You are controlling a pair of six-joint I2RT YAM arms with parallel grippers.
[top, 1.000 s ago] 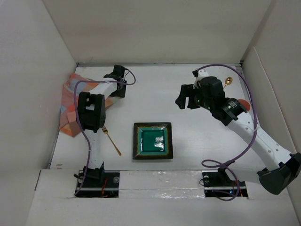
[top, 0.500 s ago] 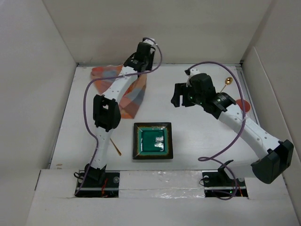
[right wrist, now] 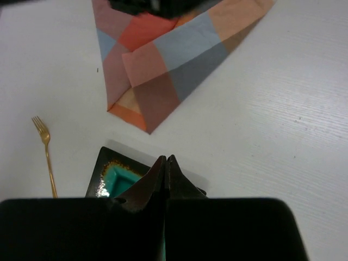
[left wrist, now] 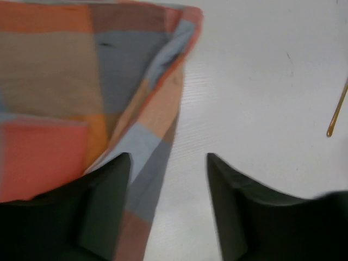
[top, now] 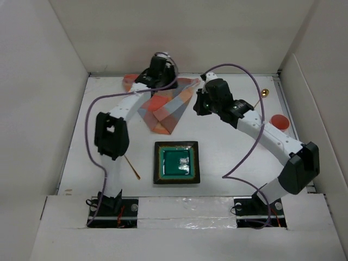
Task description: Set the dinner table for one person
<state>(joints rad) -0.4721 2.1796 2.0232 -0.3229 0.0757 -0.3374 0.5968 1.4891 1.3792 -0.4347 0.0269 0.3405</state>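
The orange-and-grey checked cloth lies partly folded on the white dinner table, at the back middle. My left gripper hovers over the cloth's far edge. In the left wrist view the left gripper is open, with the cloth's edge lying under its left finger and bare table in the gap. My right gripper sits just right of the cloth. In the right wrist view the right gripper is shut and holds nothing. A square dark plate with a teal centre sits at the front middle.
A gold fork lies left of the plate, also seen as fork. A gold spoon rests at the back right, with a small red cup near the right wall. White walls enclose the table. A thin gold handle shows in the left wrist view.
The left arm carried the cloth from the far left to the back middle, where it now lies. The right gripper moved left to the cloth's side and went from open to shut.
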